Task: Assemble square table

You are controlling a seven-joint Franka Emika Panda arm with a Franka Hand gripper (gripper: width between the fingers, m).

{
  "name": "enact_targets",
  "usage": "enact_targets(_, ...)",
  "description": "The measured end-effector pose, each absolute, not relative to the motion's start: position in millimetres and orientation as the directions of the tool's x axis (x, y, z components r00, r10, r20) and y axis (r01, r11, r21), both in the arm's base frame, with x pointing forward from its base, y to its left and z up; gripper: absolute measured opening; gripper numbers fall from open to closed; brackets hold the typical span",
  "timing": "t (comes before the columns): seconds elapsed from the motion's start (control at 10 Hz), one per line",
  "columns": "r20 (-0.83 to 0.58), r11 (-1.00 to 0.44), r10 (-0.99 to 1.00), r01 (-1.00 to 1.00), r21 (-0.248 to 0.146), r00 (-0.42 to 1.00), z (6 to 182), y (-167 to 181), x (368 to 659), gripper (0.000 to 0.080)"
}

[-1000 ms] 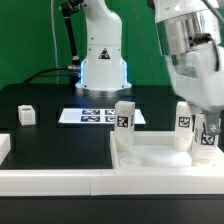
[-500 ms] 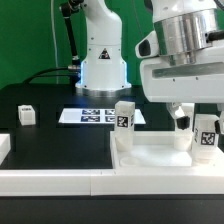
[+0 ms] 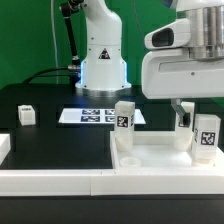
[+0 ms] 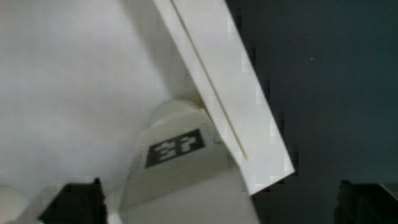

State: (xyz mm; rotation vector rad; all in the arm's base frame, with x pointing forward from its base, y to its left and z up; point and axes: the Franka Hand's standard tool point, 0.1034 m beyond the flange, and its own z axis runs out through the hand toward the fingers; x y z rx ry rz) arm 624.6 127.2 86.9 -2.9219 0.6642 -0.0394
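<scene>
Your exterior view alone shows 3 loose legs (image 3: 26, 114) on the table (image 3: 55, 140); the gripper (image 4: 228, 205) is spread wide, holding nothing.

The arm (image 3: 185, 60) is cut off by the top edge and the exterior view's right edge. The table top (image 3: 155, 152) is cut off at that right edge too. The marker board (image 3: 90, 115) is partly hidden behind a leg (image 3: 123, 118). In the wrist view, the tag (image 4: 175, 147) is blurred. Only the tips of the gripper (image 4: 222, 205) are seen there.
</scene>
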Motion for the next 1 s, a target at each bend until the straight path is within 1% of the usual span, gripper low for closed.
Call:
enact_targets(0.1, -0.007, -0.889, -0.437, -0.433, -0.146, 0.899, 86.9, 127.2, 624.6, 0.0551)
enact_targets(0.2, -0.007, -0.889, -0.437, -0.434, -0.146, 0.899, 86.9, 127.1, 624.6, 0.0418)
enact_targets(0.3, -0.012, -0.875, -0.466, -0.462, -0.146, 0.885, 87.0, 126.6, 624.6, 0.0418)
enact_targets(0.4, -0.022, -0.838, -0.529, -0.526, -0.144, 0.848, 87.2, 125.7, 624.9, 0.0305)
enact_targets(0.6, -0.047, -0.741, -0.656, -0.655, -0.145, 0.753, 87.4, 124.6, 625.6, 0.0303)
enact_targets(0.7, -0.068, -0.665, -0.731, -0.731, -0.150, 0.679, 87.7, 121.5, 626.7, 0.0303)
enact_targets(0.8, -0.102, -0.524, -0.836, -0.839, -0.144, 0.540, 87.4, 123.0, 626.7, 0.0300)
enact_targets(0.9, -0.143, -0.323, -0.928, -0.935, -0.146, 0.343, 86.7, 124.6, 627.3, 0.0300)
enact_targets(1.0, -0.171, -0.189, -0.962, -0.972, -0.140, 0.212, 86.4, 127.2, 628.1, 0.0300)
